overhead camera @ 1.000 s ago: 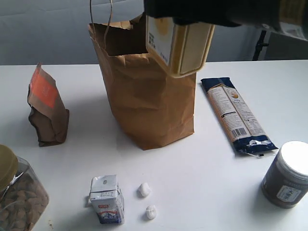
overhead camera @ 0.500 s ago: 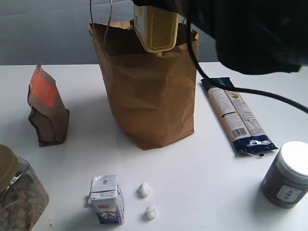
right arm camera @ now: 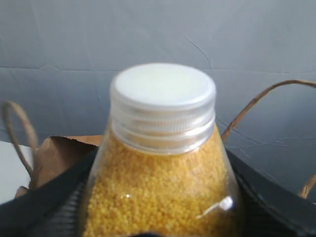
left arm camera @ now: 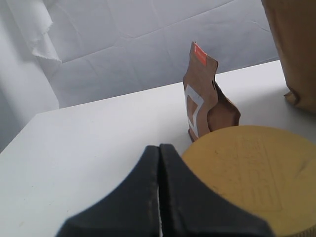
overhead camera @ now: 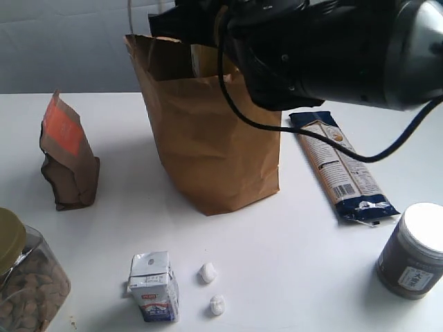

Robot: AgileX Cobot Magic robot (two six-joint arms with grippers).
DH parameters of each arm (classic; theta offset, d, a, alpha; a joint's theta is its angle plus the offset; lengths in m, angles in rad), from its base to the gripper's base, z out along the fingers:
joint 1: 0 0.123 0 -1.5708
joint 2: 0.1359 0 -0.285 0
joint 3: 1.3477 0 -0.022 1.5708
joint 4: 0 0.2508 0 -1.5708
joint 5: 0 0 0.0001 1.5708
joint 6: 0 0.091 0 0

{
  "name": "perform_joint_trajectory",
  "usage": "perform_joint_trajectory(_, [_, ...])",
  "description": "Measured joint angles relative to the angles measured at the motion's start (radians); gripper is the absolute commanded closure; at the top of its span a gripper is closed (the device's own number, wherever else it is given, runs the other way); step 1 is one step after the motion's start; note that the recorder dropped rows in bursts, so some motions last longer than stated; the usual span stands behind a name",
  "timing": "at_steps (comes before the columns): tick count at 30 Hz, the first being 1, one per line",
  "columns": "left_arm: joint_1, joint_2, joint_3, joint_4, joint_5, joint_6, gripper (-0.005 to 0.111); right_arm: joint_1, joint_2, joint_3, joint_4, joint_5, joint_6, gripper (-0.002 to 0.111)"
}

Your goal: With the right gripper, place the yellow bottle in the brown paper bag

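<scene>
**At the bag's mouth: bottle held, drop not yet made**

Nearest the exterior camera, on the white counter (overhead camera: 291,263), a big nut jar (overhead camera: 28,283) holds brown nuts under a gold lid (overhead camera: 8,238). A small carton (overhead camera: 154,287), two white sweets (overhead camera: 207,272) and a white-lidded jar (overhead camera: 414,259) of dark stuff stand alongside. The left pincer (left arm camera: 159,182) hangs just beside that gold lid, jaws pressed together on nothing.

Further back sit an orange-labelled pouch (overhead camera: 66,155) and a blue packet (overhead camera: 340,166), both sealed. The brown paper bag (overhead camera: 208,138) stands upright between them; what lies inside it is hidden.

Farthest, at the bag's open top, the right pincer (right arm camera: 159,212) is clamped on the yellow bottle (right arm camera: 160,187), which is full of yellow grains, its white cap (right arm camera: 163,94) on. The arm (overhead camera: 332,48) blocks the exterior view, so I cannot tell whether the bottle's base is inside the rim.

Likely trouble: the bag looks light and stands loose, so a nudge from bottle or arm against its rim could fold or tip it. The twisted handles (right arm camera: 256,101) rise close beside the bottle and could snag. Letting go off-centre would send the bottle down onto the counter.
</scene>
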Motion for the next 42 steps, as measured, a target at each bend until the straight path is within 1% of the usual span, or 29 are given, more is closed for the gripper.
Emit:
perform_joint_trajectory(6, [0.000,0.000,0.000,0.000,0.000,0.000,0.107,-0.009,0.000,-0.054,-0.007,0.004,-0.006,0.108])
perform_joint_trajectory(13, [0.000,0.000,0.000,0.000,0.000,0.000,0.107,-0.017,0.015,-0.054,-0.007,0.001,-0.008,0.108])
perform_joint_trajectory(18, [0.000,0.000,0.000,0.000,0.000,0.000,0.107,-0.017,0.058,-0.054,0.066,-0.003,-0.050,0.108])
perform_joint_trajectory(20, [0.000,0.000,0.000,0.000,0.000,0.000,0.107,-0.017,0.076,-0.054,0.098,-0.005,-0.075,0.101])
perform_joint_trajectory(22, [0.000,0.000,0.000,0.000,0.000,0.000,0.107,-0.017,0.087,-0.054,0.125,-0.007,-0.096,0.090])
perform_joint_trajectory(26, [0.000,0.000,0.000,0.000,0.000,0.000,0.107,-0.017,0.091,-0.054,0.161,-0.013,-0.127,0.059])
perform_joint_trajectory(28, [0.000,0.000,0.000,0.000,0.000,0.000,0.107,-0.017,0.091,-0.054,0.175,-0.010,-0.139,0.047])
perform_joint_trajectory(29, [0.000,0.000,0.000,0.000,0.000,0.000,0.107,-0.017,0.091,-0.054,0.183,-0.006,-0.145,0.043])
perform_joint_trajectory(31, [0.000,0.000,0.000,0.000,0.000,0.000,0.107,-0.017,0.090,-0.056,0.188,0.003,-0.153,0.039])
perform_joint_trajectory(34, [0.000,0.000,0.000,0.000,0.000,0.000,0.107,-0.017,0.074,-0.066,0.210,0.007,-0.195,0.040])
perform_joint_trajectory(35, [0.000,0.000,0.000,0.000,0.000,0.000,0.107,-0.017,0.073,-0.066,0.222,0.009,-0.203,0.045])
perform_joint_trajectory(36, [0.000,0.000,0.000,0.000,0.000,0.000,0.107,-0.017,0.068,-0.066,0.257,0.009,-0.220,0.052])
perform_joint_trajectory(37, [0.000,0.000,0.000,0.000,0.000,0.000,0.107,-0.017,0.061,-0.066,0.278,0.011,-0.226,0.068])
perform_joint_trajectory(38, [0.000,0.000,0.000,0.000,0.000,0.000,0.107,-0.017,0.043,-0.066,0.310,0.014,-0.239,0.078])
perform_joint_trajectory(39, [0.000,0.000,0.000,0.000,0.000,0.000,0.107,-0.017,0.030,-0.066,0.326,0.014,-0.251,0.095])
perform_joint_trajectory(40, [0.000,0.000,0.000,0.000,0.000,0.000,0.107,-0.015,0.003,-0.066,0.356,0.016,-0.285,0.103])
perform_joint_trajectory(41, [0.000,0.000,0.000,0.000,0.000,0.000,0.107,-0.012,-0.013,-0.066,0.363,0.021,-0.309,0.108])
perform_joint_trajectory(42, [0.000,0.000,0.000,0.000,0.000,0.000,0.107,0.004,-0.046,-0.066,0.371,0.026,-0.360,0.108])
